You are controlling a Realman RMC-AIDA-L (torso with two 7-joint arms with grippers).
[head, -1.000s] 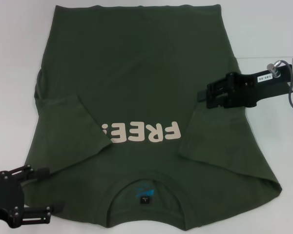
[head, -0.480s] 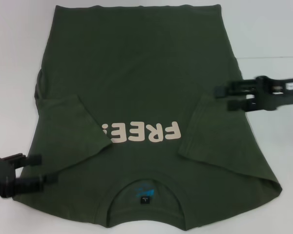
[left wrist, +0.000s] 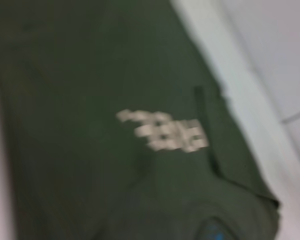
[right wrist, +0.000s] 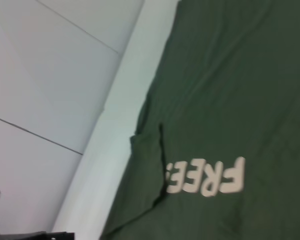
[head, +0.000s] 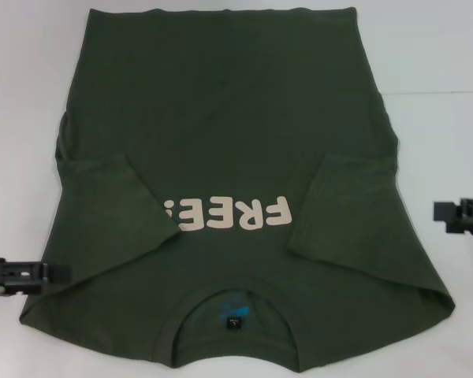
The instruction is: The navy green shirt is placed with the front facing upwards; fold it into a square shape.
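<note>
The shirt [head: 229, 173] lies flat on the white table [head: 441, 63], front up, collar [head: 235, 293] nearest the robot and hem at the far edge. Both short sleeves are folded inward over the body: the left one covers the end of the cream "FREE!" lettering [head: 229, 214], the right one ends just beside the "F". A small blue label [head: 233, 312] shows inside the collar. The left gripper [head: 20, 273] sits at the view's left edge, just beside the shirt's left shoulder; the right gripper [head: 461, 216] sits at the right edge, apart from the cloth. Neither holds anything; the left one's jaws stand open, whether the right one's stand open or closed I cannot tell
</note>
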